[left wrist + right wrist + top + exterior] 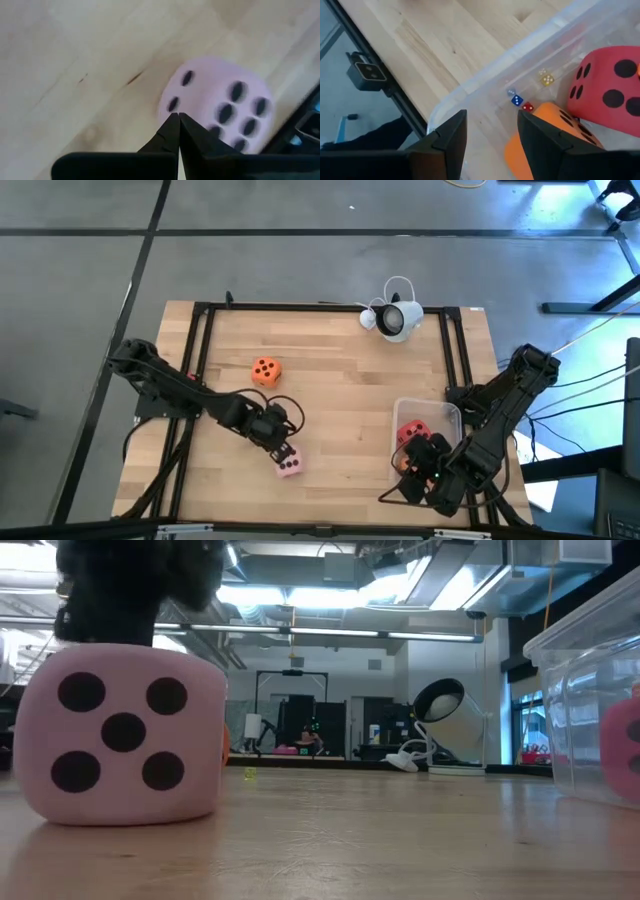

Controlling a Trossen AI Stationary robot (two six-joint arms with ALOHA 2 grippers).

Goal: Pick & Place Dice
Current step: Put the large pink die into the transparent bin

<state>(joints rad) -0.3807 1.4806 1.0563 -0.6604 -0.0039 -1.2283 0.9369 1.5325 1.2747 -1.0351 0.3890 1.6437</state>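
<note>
The left gripper is positioned at the front centre of the wooden table, directly above and just behind the pale pink die. Its fingers are pressed fully together, tip to tip, and hold nothing. The pale pink die rests on the table; in the low view its near face shows five dark pips.

One orange die sits alone on the table, behind the left gripper and well apart from it.

The right gripper is positioned at the front end of the clear plastic bin on the table's right side. Its fingers stand partly apart with nothing between them. Inside the bin lie the red die and a second orange die, side by side. Three miniature dice, one blue, one red and one yellow, lie on the bin floor beside them.

A white round lamp-like device with a cable stands at the table's rear edge.

No readable brand, label or writing is visible on any item.
</note>
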